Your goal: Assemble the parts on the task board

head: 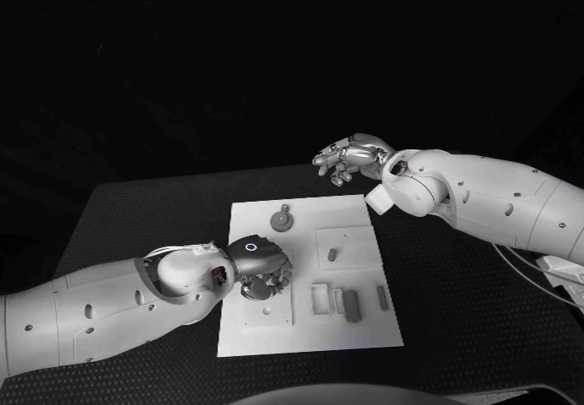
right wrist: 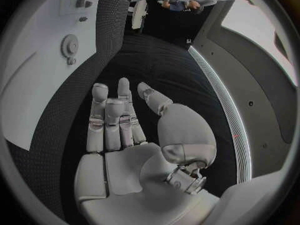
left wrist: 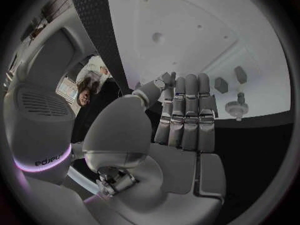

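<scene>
Left hand (head: 259, 272) low over white board (head: 365, 333), we judge holding a part.
Left wrist: its fingers (left wrist: 187, 115) straight, probably holding a part, gear (left wrist: 237, 107) ahead. Right wrist: right hand (right wrist: 125, 130) open, empty, parked off-board.

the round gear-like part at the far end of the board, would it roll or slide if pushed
The round gear-like part lies flat on the task board, so it would likely slide, not roll. It looks rigid and small, probably light. Its toothed rim, seen in the right wrist view, may give fingers some purchase.
</scene>
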